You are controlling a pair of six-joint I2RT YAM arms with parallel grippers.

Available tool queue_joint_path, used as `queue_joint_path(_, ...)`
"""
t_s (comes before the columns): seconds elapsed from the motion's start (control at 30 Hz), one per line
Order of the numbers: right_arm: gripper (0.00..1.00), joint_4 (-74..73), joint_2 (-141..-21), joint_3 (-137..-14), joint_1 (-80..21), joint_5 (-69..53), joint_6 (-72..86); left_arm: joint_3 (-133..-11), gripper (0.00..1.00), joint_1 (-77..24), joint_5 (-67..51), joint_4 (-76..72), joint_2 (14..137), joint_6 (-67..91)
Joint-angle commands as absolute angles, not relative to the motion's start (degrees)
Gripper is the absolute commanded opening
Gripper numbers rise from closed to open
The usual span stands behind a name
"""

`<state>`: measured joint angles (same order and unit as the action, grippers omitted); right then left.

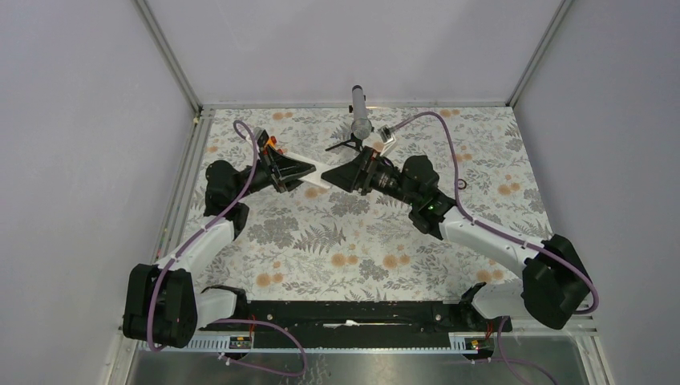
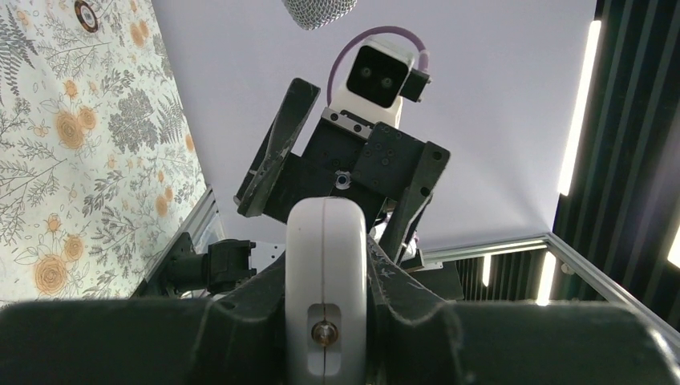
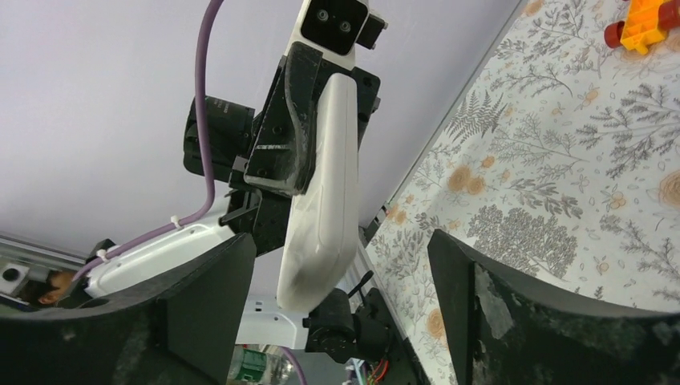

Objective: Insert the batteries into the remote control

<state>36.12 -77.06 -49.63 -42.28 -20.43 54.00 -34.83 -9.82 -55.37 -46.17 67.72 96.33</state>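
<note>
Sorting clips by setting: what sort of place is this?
Probably a robot lab's recording booth: two arms bolted at the edge of a table with a floral cloth, plain panels on metal framing, and a microphone on a stand.

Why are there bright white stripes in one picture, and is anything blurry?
Left wrist view: the stripes are lamp strips glaring into the lens; the remote control sits very close and looks a bit soft. Right wrist view: the right gripper's near jaws look blurry. Top view: even light, faint shadows.
</note>
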Motion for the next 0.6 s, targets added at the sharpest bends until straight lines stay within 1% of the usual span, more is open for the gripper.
queue_joint_path(0.0, 0.8, 41.9, -73.4, -46.5, -41.0, -19.2, 57.0, -36.2, 0.0, -9.1, -56.6, -52.4, 68.0, 97.4)
queue_joint_path(0.03, 0.75, 42.0, -73.5, -46.3, -40.9, -19.6, 57.1, -36.2, 0.0, -9.1, -56.6, -52.8, 68.1, 97.7)
queue_joint_path(0.07, 0.66, 41.9, -73.8, -46.4, -40.9, -20.3, 57.1, -36.1, 0.0, -9.1, -56.7, -53.3, 68.1, 98.1)
queue_joint_path(0.17, 0.48, 42.6, -76.2, -47.7, -40.9, -22.3, 57.3, -36.1, 0.0, -9.1, -57.1, -54.3, 68.1, 99.1)
queue_joint_path(0.3, 0.35, 45.4, -80.3, -49.7, -40.9, -24.6, 58.1, -36.0, 0.0, -9.2, -57.4, -57.0, 67.9, 101.3)
queue_joint_path(0.4, 0.21, 47.3, -83.6, -51.2, -40.9, -27.2, 58.8, -36.5, 0.0, -9.6, -57.2, -58.8, 67.6, 102.4)
queue_joint_path(0.47, 0.19, 48.4, -85.3, -51.8, -40.9, -28.7, 59.6, -37.1, 0.0, -10.5, -57.3, -58.8, 67.5, 102.1)
queue_joint_path(0.57, 0.2, 49.4, -86.6, -51.7, -41.0, -29.2, 60.3, -37.7, 0.0, -12.8, -57.4, -57.5, 67.2, 100.3)
